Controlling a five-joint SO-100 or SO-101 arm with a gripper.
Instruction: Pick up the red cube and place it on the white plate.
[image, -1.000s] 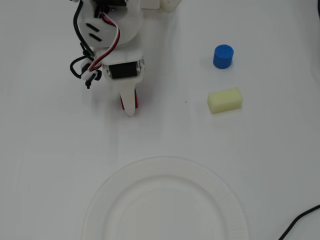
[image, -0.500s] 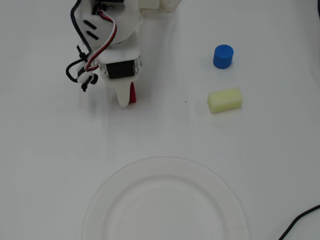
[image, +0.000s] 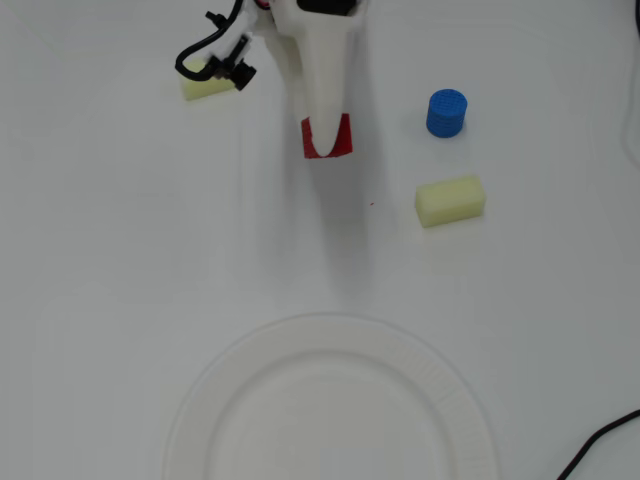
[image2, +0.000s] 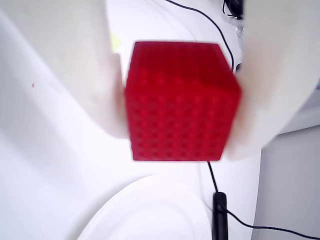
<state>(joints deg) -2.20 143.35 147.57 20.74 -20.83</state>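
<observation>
The red cube (image: 343, 137) sits between my white gripper's (image: 325, 135) fingers at the upper middle of the overhead view, partly covered by the top finger. In the wrist view the cube (image2: 180, 102) fills the centre with a white finger (image2: 75, 65) pressed on each side, so the gripper (image2: 180, 142) is shut on it. The cube is off the table. The white plate (image: 330, 410) lies at the bottom centre of the overhead view, well below the gripper. Its rim (image2: 150, 212) shows at the bottom of the wrist view.
A blue cylinder (image: 446, 112) stands right of the gripper. A pale yellow block (image: 450, 200) lies below it, another (image: 205, 82) at upper left by the arm's black cables. A black cable (image: 600, 440) crosses the bottom right corner.
</observation>
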